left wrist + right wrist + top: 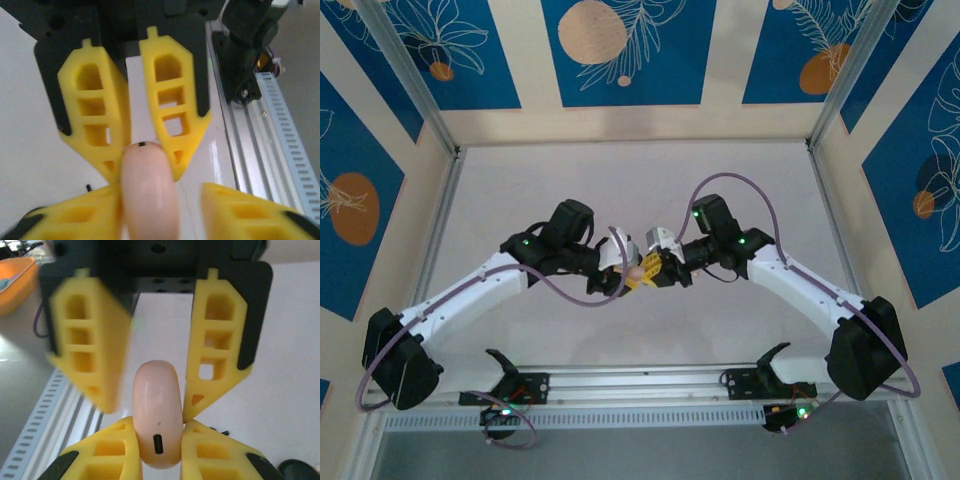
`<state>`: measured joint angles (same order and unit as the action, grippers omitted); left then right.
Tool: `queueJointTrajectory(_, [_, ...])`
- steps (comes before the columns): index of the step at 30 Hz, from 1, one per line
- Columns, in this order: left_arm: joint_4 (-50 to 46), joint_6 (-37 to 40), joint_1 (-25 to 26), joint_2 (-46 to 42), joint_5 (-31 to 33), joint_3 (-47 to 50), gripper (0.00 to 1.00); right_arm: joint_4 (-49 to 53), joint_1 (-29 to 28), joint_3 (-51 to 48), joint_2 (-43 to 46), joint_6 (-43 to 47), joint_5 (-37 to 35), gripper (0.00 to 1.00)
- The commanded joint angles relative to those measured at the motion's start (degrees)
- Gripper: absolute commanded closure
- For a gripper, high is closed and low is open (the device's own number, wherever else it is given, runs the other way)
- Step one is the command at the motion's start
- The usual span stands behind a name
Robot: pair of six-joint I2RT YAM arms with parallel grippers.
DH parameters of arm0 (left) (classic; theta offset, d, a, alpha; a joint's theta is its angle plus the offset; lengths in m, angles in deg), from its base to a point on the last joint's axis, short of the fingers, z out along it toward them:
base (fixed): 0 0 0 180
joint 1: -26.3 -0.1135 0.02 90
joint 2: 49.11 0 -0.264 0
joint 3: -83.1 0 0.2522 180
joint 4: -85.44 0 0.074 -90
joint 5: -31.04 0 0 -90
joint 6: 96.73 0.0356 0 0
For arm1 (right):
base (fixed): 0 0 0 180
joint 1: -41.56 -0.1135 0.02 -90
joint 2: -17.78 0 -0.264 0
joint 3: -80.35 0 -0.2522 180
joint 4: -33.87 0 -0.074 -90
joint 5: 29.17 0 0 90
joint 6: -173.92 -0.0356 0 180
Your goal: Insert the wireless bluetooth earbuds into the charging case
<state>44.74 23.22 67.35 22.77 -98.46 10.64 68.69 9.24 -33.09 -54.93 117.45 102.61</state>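
Above the middle of the table (640,180), the 2 grippers met nose to nose around the charging case (156,400), a smooth pale-pink oval with its lid apparently shut and a dark port facing the right wrist camera. The right gripper (159,424) was clamped on the case, both fingers pressed to its flanks near 1 end. The left gripper (160,187) stood parted: 1 finger lay against the case and the other was well clear, so it carried nothing. The earbuds could not be told for sure; a dark rounded shape (299,471) on the table below was cut off by the frame edge. The step in hand looked like a handover, with the right arm as sole holder. To do it well, the left should probably back straight off without dragging its touching finger, while the right gripped firmly, since a glossy shell pinched near its end could pivot or slip. The lid would need opening before any earbud went in.
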Motion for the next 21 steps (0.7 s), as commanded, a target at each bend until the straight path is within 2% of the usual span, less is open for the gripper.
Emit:
queueJointTrajectory(1, [7.12, -1.37, 0.21, -3.04, -0.49, 3.32, 0.44, -6.80, 2.54, -3.80, 5.26, -3.05, 5.60, 0.87])
queueJointTrajectory(7, [26.53, -7.89, 0.09, -6.73, -3.90, 12.53, 0.35, -24.82, 7.39, -13.14, 12.49, -13.80, 11.47, 0.87])
queueJointTrajectory(10, [32.71, -10.22, 0.08, -6.43, -5.11, 14.61, 0.34, -28.49, 7.79, -15.00, 13.56, -16.87, 12.55, 0.87])
queueJointTrajectory(16, [36.70, -12.62, 0.10, -4.90, -8.41, 14.92, 0.35, -31.86, 7.68, -15.61, 12.46, -19.78, 14.22, 0.87])
queueJointTrajectory(21, [37.05, -12.90, 0.12, -5.43, -9.19, 15.37, 0.43, -32.96, 7.70, -15.51, 11.59, -20.29, 14.21, 0.87])
